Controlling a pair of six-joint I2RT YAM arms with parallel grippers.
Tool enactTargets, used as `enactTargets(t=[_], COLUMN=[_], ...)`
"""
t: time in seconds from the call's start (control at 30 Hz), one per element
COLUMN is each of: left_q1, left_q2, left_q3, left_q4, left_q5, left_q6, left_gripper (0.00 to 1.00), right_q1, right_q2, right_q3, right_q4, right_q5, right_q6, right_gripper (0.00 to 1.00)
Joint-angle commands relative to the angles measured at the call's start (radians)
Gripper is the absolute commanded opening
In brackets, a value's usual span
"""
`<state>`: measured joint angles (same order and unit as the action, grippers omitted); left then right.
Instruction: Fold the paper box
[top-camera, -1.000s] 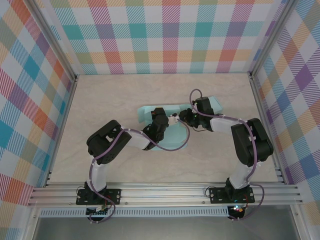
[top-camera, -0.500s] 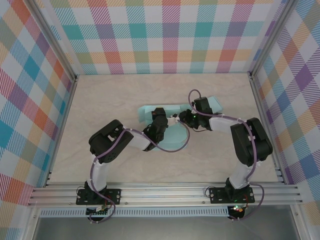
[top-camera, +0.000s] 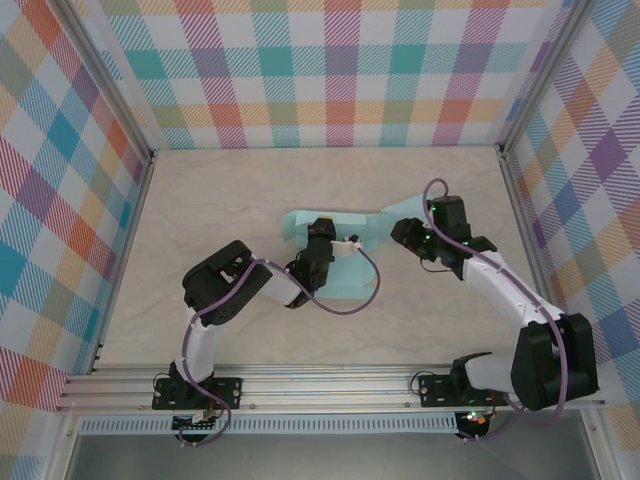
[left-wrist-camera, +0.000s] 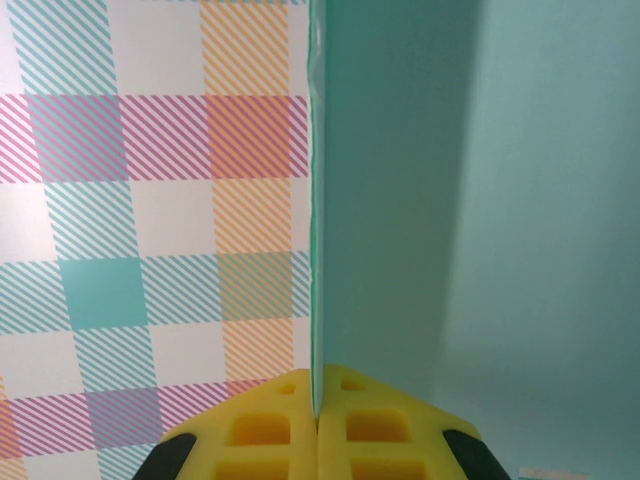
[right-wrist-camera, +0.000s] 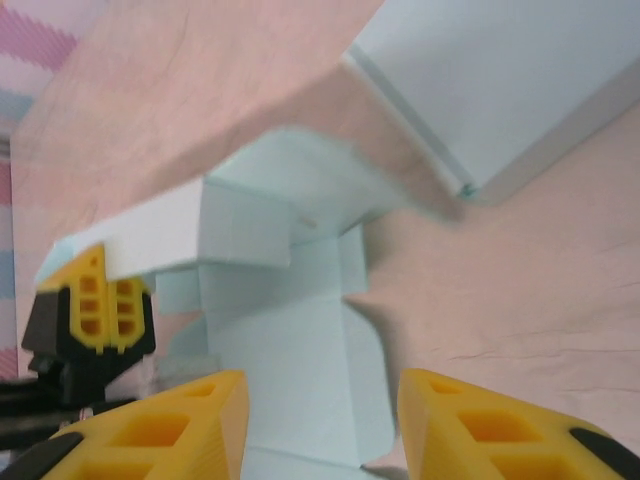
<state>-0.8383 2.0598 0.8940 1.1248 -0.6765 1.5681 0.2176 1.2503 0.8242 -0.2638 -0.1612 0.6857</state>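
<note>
The pale teal paper box (top-camera: 345, 278) lies part-folded at the middle of the table. One panel (left-wrist-camera: 400, 200) stands upright, and my left gripper (top-camera: 322, 238) is shut on its edge, the yellow pads (left-wrist-camera: 270, 430) pressed together on the sheet. My right gripper (top-camera: 401, 232) hovers just right of the box, open and holding nothing. In the right wrist view its fingers (right-wrist-camera: 180, 425) frame the flat panels of the box (right-wrist-camera: 290, 320), with the left gripper (right-wrist-camera: 95, 310) beyond. A blurred teal flap (right-wrist-camera: 490, 70) rises at the upper right.
The beige table (top-camera: 200, 200) is walled by plaid panels (top-camera: 330, 70) at the back and both sides. Aluminium rails (top-camera: 330, 385) run along the near edge by the arm bases. A purple cable (top-camera: 350, 308) loops over the box's near edge.
My right arm has swung away from the box to the right and its jaws have opened wider. The left gripper has kept its hold on the panel in the same place.
</note>
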Motion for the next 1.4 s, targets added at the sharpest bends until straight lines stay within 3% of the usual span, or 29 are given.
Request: enactTargets(t=[0.0,0.17,0.33,0.67,0.83,1.37], left_q1=[-0.031,-0.07,-0.101,-0.113,-0.11,-0.101], left_q2=[-0.021,-0.007,0.042,0.038,0.052,0.089], left_q3=[-0.022,-0.036,-0.029,-0.016,-0.012,0.007], left_q4=[0.051,0.058,0.134,0.124,0.113,0.088], left_q5=[0.027,0.014,-0.004,-0.005,-0.011,-0.016], left_q6=[0.012,-0.001,0.028,0.033,0.036,0.044], left_gripper=[0.03,0.03,0.03,0.03,0.03,0.02], right_q1=[-0.073,-0.156,-0.157,-0.158,-0.158,-0.156], right_q2=[-0.019,0.122,0.267,0.419,0.423,0.326], right_q3=[0.038,0.149,0.202,0.256,0.214,0.002], right_q4=[-0.073,-0.119,-0.066,-0.075,-0.045,0.07], right_q5=[-0.001,-0.06,-0.141,-0.151,-0.227,-0.305], right_q6=[-0.069,-0.155,-0.181,-0.219,-0.225,-0.249], right_gripper=[0.45,0.44,0.4,0.39,0.39,0.42])
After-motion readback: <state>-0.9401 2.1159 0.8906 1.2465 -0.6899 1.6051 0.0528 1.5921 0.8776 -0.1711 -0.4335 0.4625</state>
